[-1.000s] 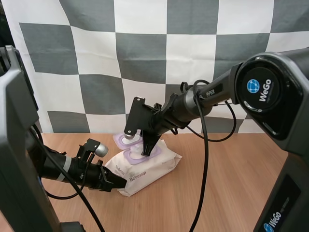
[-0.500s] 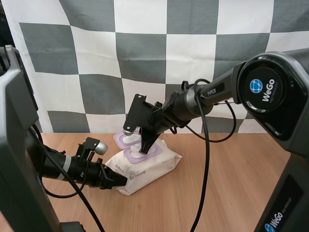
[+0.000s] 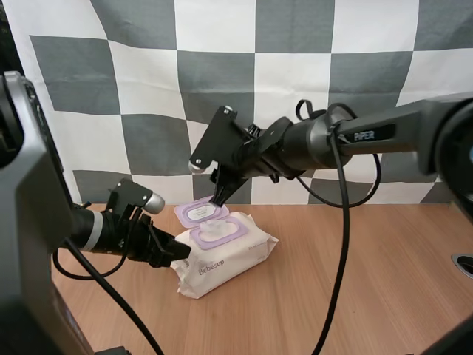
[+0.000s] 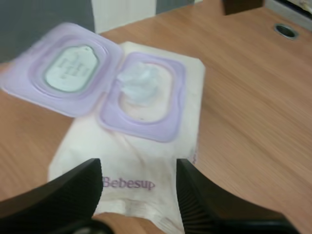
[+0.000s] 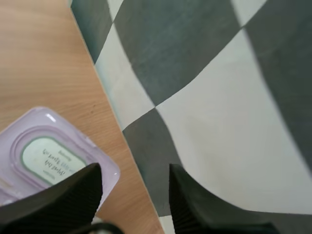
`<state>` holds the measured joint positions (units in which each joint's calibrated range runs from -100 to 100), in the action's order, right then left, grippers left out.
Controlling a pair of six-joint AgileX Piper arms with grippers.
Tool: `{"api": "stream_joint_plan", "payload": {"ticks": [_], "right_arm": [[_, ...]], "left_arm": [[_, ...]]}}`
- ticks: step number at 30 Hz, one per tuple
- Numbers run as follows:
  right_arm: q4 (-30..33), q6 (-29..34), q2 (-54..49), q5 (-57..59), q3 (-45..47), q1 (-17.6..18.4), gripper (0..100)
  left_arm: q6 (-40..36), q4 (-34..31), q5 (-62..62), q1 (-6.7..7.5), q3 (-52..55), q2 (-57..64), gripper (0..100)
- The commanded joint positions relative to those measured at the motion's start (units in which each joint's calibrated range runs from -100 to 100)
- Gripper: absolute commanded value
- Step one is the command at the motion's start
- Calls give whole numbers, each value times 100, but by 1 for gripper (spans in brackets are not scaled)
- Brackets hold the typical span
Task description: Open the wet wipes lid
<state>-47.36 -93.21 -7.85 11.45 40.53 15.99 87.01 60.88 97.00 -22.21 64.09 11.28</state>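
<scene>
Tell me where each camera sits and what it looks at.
High view: behind and above the bases, looking down on the table; both arms show.
Left wrist view: on the left arm, facing the wet wipes pack; left gripper open.
Right wrist view: on the right arm, facing the lid; right gripper open.
All share the open lid.

Wooden table (image 3: 355, 281), pale brown grain, and just one thing lying on it: the pack (image 3: 222, 259), flat, left of centre, printed end toward the near edge. Its purple lid (image 3: 198, 213) is flipped open toward the table's far edge, and a wipe (image 3: 214, 231) pokes from the opening. At the right edge, a small round hole (image 3: 463, 264) in the tabletop.
</scene>
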Motion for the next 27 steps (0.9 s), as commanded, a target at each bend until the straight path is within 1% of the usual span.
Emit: {"api": "stream_joint_plan", "payload": {"ticks": [1,5,8,11,12,13,14,15,17,19,21,22,23,24,25,26,27], "right_arm": [[5,199,-817,43,2,-68,72],[16,412,-1788,374,2,-350,71],[69,772,-2666,758,2,-751,70],[118,1169,-3501,1505,2,-1156,69],[145,1239,-3733,1677,2,-1257,68],[194,1506,-4176,2240,2,-1442,66],[209,1564,-4282,2284,2,-1485,66],[224,1724,-4564,2519,2,-1583,65],[224,1891,-5104,2769,2,-1743,64],[303,1967,-5589,3095,2,-1850,64],[599,2033,-5915,3320,2,-1900,64],[926,2122,-6156,3426,2,-1928,64],[1155,2181,-6278,3514,2,-1937,64],[1455,2243,-6417,3605,2,-1937,64],[1823,2409,-6516,3622,2,-1943,63],[2161,2619,-6616,3622,2,-1952,63],[2386,2787,-6705,3622,2,-1952,63]], "left_arm": [[-806,117,-202,4,-196,1069,76],[-1457,478,-436,4,-568,2123,76],[-1844,985,-571,4,-818,2902,76],[-2045,1731,-474,4,-903,3496,76],[-2096,2079,-370,4,-903,3708,76],[-2164,2548,-102,4,-903,3966,76],[-2175,2615,-50,4,-903,4000,76],[-2256,3183,300,4,-903,4231,76],[-2282,3855,300,4,-903,4403,76],[-2398,3912,300,4,-1002,4544,76],[-2206,3912,300,4,-1126,4665,76],[-1747,3578,300,4,-1251,4764,76],[-1509,3329,300,4,-1329,4822,76],[-1064,2816,300,4,-1489,4982,76],[-878,2538,-303,4,-1588,5076,76],[-964,2492,-1389,4,-1649,5180,76],[-1214,2569,-2761,4,-1683,5238,76]]}}
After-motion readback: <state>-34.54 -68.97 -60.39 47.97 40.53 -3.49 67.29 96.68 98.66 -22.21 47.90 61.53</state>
